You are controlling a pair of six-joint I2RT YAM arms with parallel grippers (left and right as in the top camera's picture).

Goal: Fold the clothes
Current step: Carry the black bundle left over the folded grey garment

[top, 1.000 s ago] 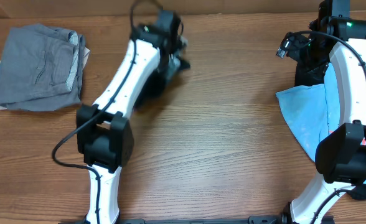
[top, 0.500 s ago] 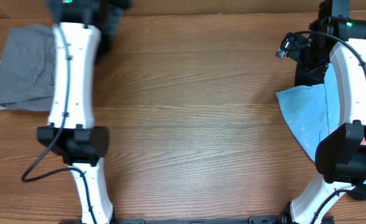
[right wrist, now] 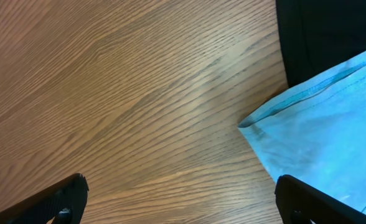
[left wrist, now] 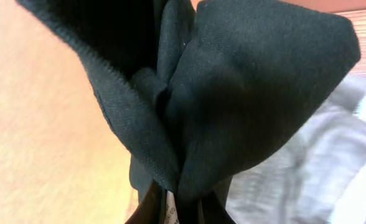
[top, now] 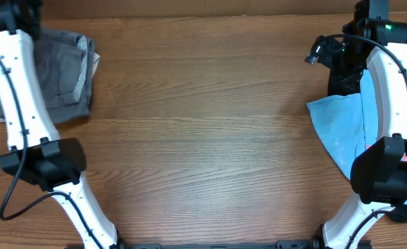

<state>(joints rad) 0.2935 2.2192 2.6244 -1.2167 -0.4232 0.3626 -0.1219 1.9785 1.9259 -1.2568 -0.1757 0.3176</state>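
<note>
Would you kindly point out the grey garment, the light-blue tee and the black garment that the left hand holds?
grey garment [top: 65,69], overhead view, on its folded top, right of the arm.
light-blue tee [top: 338,128], overhead view, on its flat middle.
black garment [left wrist: 245,93], left wrist view, on the bunched fold's right lobe.

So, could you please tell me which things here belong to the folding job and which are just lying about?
Job:
- black tee, gripped in the left pincer
- grey garment
- blue tee
- black garment beside the blue tee

Lying about:
- nothing that I can see; apart from the clothes there is only the table
</note>
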